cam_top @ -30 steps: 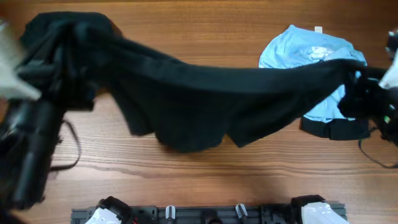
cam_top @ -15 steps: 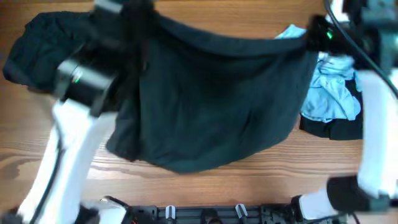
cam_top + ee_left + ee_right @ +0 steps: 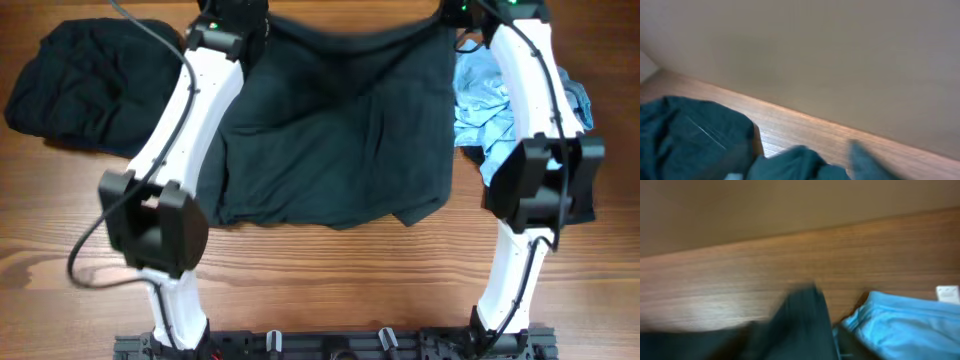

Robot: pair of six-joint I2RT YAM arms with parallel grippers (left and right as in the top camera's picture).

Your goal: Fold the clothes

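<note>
Charcoal garment (image 3: 335, 130) spread on wooden table (image 3: 320, 280); light blue garment (image 3: 478, 110) beside.

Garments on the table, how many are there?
4: a dark shirt spread in the centre, a dark heap far left, a light blue one at right with a black one under it. Others may hide beneath them.

front table (image 3: 330, 285) bare, dark shirt (image 3: 335, 140) centre; black pile (image 3: 70, 80) left, blue garment (image 3: 476, 110) right
</note>
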